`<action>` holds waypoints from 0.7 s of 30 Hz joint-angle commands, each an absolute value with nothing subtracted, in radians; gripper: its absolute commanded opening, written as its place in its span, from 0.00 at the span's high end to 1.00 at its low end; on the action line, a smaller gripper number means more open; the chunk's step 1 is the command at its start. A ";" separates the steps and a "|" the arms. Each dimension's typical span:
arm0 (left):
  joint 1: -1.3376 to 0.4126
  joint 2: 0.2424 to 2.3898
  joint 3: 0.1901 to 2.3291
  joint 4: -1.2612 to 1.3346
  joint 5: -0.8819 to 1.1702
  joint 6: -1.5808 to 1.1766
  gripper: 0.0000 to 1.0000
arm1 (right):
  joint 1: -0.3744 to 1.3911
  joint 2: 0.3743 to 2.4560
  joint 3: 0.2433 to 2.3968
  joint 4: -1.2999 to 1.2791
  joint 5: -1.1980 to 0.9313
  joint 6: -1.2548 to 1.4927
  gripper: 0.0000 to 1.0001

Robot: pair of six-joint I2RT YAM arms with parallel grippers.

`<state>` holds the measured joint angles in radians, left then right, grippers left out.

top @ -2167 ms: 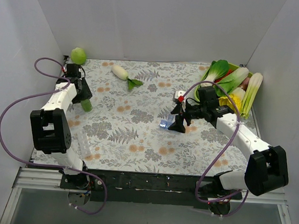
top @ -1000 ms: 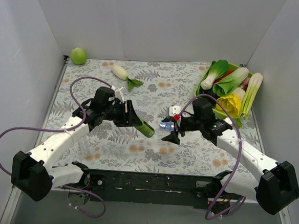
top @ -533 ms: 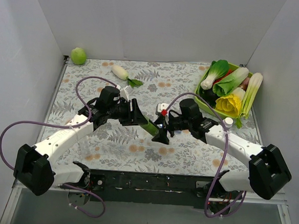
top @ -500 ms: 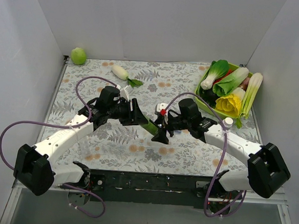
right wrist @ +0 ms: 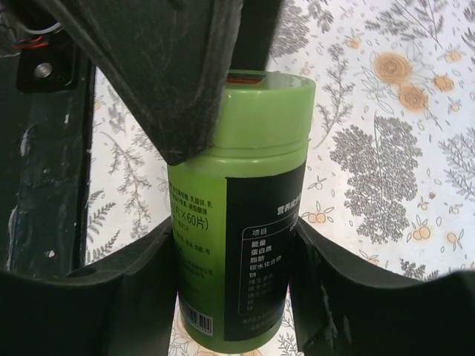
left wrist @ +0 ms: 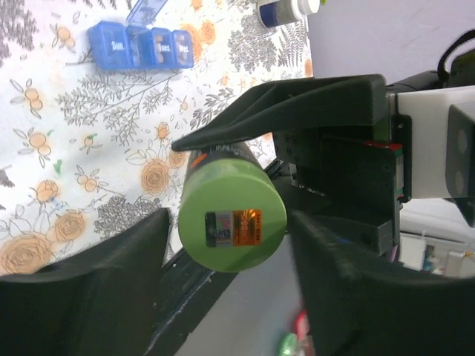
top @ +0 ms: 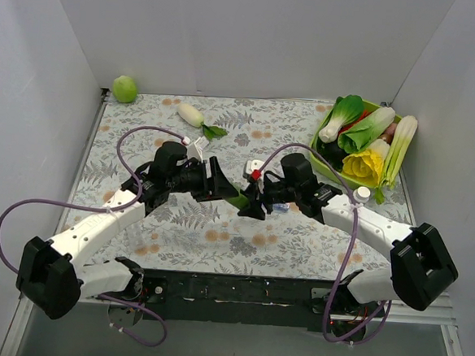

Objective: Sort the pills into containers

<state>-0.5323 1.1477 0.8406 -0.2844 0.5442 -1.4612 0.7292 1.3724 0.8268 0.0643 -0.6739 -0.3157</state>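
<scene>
Your left gripper [left wrist: 230,219] was opening around the cap end of the green bottle [right wrist: 204,245], and your right gripper [right wrist: 231,230] was closed around its body, the two meeting mid-table. The blue containers [left wrist: 141,46] lay on the floral cloth [left wrist: 74,148] nearby, one lid raised, untouched by either gripper.

Top cam: high, behind arm bases, looks down & fwd over whole table [top: 225,128]. L wrist cam: close, looks past L fingers [left wrist: 89,282], bottle [left wrist: 231,215] end-on, containers [left wrist: 141,48] beyond. R wrist cam: v. close, past R fingers [right wrist: 82,311], bottle [right wrist: 237,222] side-on. All 3 share bottle [top: 237,201].
</scene>
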 commanded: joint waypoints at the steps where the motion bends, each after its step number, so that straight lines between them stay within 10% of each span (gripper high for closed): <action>1: -0.537 1.010 0.854 -0.238 0.474 -1.396 0.23 | 0.738 1.275 0.868 -0.041 -0.790 -0.475 0.99; 5: -0.534 0.886 0.835 -0.191 0.469 -1.235 0.02 | 0.732 1.186 0.836 -0.147 -0.841 -0.599 0.99; 21: -0.566 0.870 0.741 0.130 0.795 -0.866 0.02 | 0.724 0.873 0.738 -0.227 -0.604 -0.700 0.99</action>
